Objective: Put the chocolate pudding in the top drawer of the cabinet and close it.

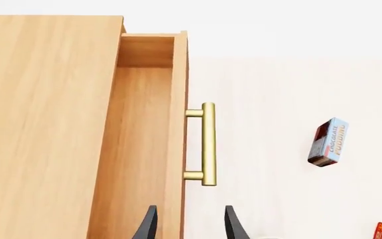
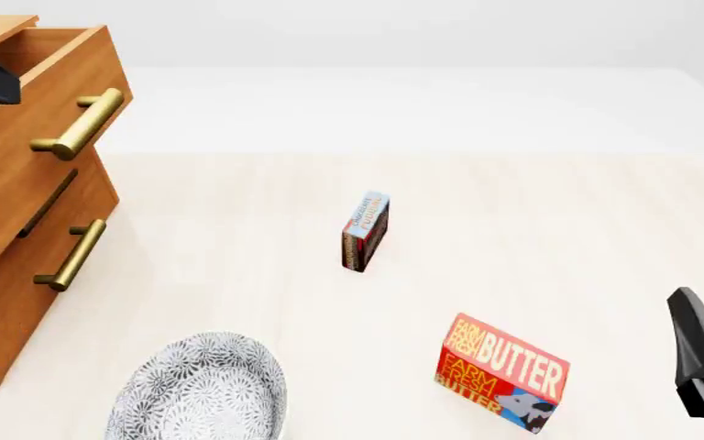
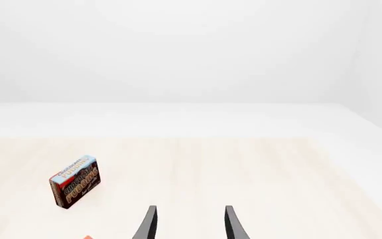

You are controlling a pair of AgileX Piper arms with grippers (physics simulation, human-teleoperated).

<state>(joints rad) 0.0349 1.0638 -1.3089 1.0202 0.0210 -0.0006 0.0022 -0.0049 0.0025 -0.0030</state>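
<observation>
Standing on edge on the pale bench point(image 2: 548, 211): chocolate pudding point(image 2: 366, 231), well clear of both sets of jaws. Hovering with jaws parted, gripping nothing, just short of the brass handle point(image 1: 208, 144) of the pulled-out top drawer point(image 1: 144, 149) of the cabinet point(image 2: 10, 275): left gripper point(image 1: 189, 224). Likewise spread and empty, with the pudding ahead and off to one side: right gripper point(image 3: 189, 224).

A butter box point(image 2: 502, 374) stands near a patterned, probably ceramic plate point(image 2: 199, 390).
</observation>
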